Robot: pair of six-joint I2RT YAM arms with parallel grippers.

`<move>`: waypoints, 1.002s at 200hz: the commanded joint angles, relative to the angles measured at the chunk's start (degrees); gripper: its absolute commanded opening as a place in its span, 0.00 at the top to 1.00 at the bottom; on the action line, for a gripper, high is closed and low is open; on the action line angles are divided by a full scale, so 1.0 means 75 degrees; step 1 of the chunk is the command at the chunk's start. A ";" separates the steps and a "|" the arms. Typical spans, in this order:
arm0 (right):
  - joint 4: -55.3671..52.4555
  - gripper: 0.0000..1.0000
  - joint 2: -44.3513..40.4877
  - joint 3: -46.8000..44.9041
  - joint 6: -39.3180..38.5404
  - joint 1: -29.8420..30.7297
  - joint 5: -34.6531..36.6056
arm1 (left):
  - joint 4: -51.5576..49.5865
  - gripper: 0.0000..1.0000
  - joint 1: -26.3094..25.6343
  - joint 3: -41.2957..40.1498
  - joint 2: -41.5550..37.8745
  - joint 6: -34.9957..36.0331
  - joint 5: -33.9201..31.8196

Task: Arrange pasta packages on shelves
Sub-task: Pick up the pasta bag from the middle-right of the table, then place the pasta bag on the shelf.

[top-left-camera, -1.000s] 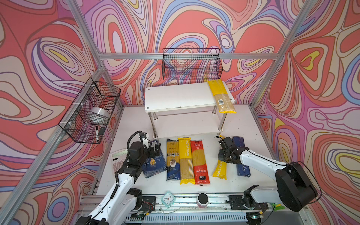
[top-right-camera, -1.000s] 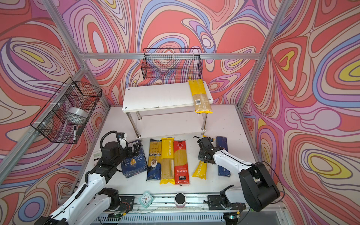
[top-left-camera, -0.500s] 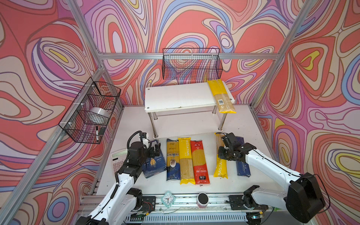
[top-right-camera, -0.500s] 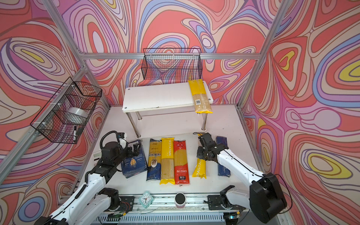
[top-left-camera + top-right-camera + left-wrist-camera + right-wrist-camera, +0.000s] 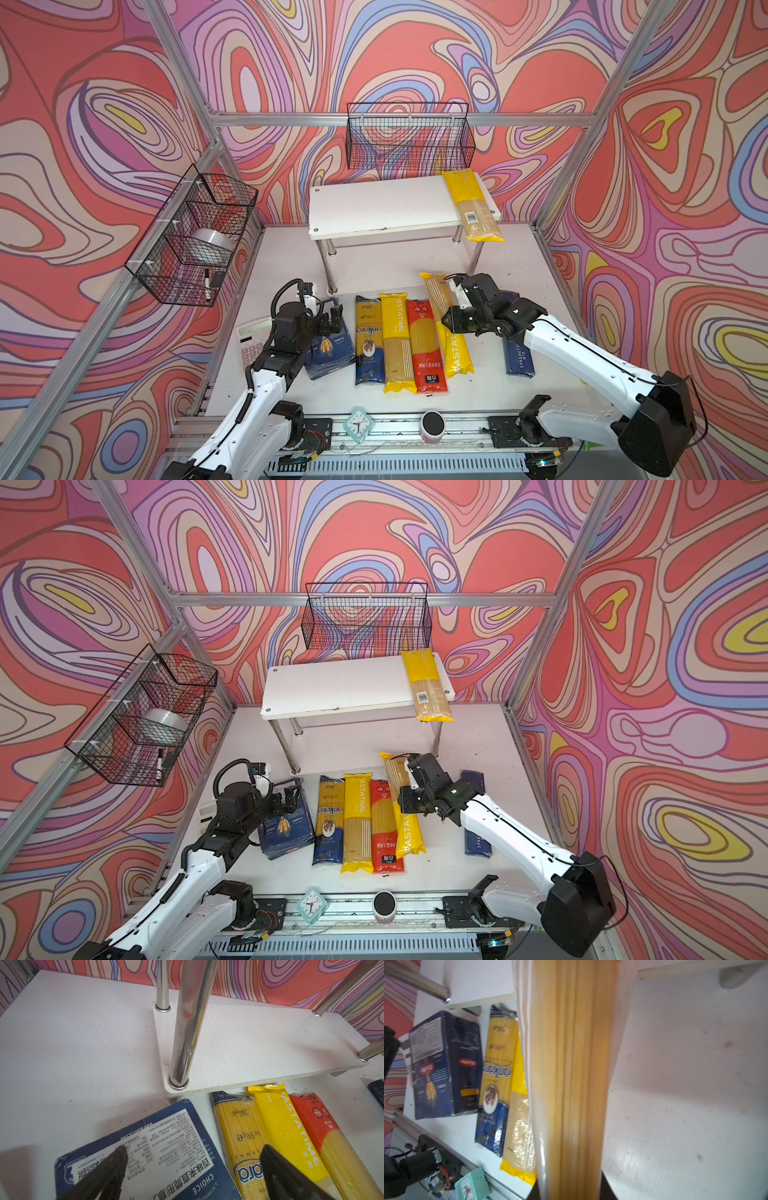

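My right gripper is shut on a yellow PASTATIME pack, whose far end points at the shelves. It hangs next to a red pack. A dark-blue bag and another yellow pack lie in the same row. One yellow barcode pack lies on the top board. My left gripper stands open just above the wide blue Barilla box. A narrow blue box lies under my right arm.
The rack's lower board sits just beyond the row, between chrome legs. Black wire baskets hang on the back wall and left wall. A calculator, a small clock and a round speaker sit near the front edge.
My right gripper has shut on the yellow pack and carried it left, up against the red pack, with its far end swung toward the rack. The left arm has stayed still.
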 commanded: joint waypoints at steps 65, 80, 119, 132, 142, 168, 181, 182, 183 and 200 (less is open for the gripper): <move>0.1256 0.86 0.0246 0.1103 -0.0532 0.1034 -0.0019 | 0.0131 0.00 -0.0059 -0.0094 0.0014 -0.0031 0.0114; 0.1143 0.88 0.0230 0.1289 -0.0665 0.1099 -0.0007 | 0.0123 0.00 -0.0058 -0.0100 0.0014 -0.0031 0.0117; 0.0795 0.88 0.0265 0.1841 -0.0963 0.1149 0.0313 | 0.0133 0.00 -0.0060 -0.0096 0.0014 -0.0042 0.0100; 0.0510 0.88 0.0357 0.2211 -0.1074 0.1143 0.0392 | 0.0124 0.00 -0.0061 -0.0091 0.0026 -0.0043 0.0080; 0.0256 0.88 0.0433 0.2482 -0.1121 0.1149 0.0486 | 0.0132 0.00 -0.0056 -0.0084 0.0026 -0.0043 0.0080; -0.0128 0.89 0.0498 0.2930 -0.1294 0.1161 0.0491 | 0.0131 0.00 -0.0057 -0.0090 0.0025 -0.0044 0.0072; -0.0286 0.89 0.0476 0.3108 -0.1372 0.1161 0.0510 | 0.0130 0.00 -0.0065 -0.0086 0.0017 -0.0043 0.0082; -0.0286 0.89 0.0473 0.3112 -0.1374 0.1161 0.0511 | 0.0126 0.00 -0.0062 -0.0084 0.0016 -0.0043 0.0082; -0.0298 0.89 0.0471 0.3126 -0.1375 0.1161 0.0499 | 0.0130 0.00 -0.0060 -0.0083 0.0015 -0.0043 0.0076; -0.0395 0.89 0.0410 0.3343 -0.1420 0.1161 0.0627 | 0.0133 0.00 -0.0058 -0.0083 0.0017 -0.0043 0.0073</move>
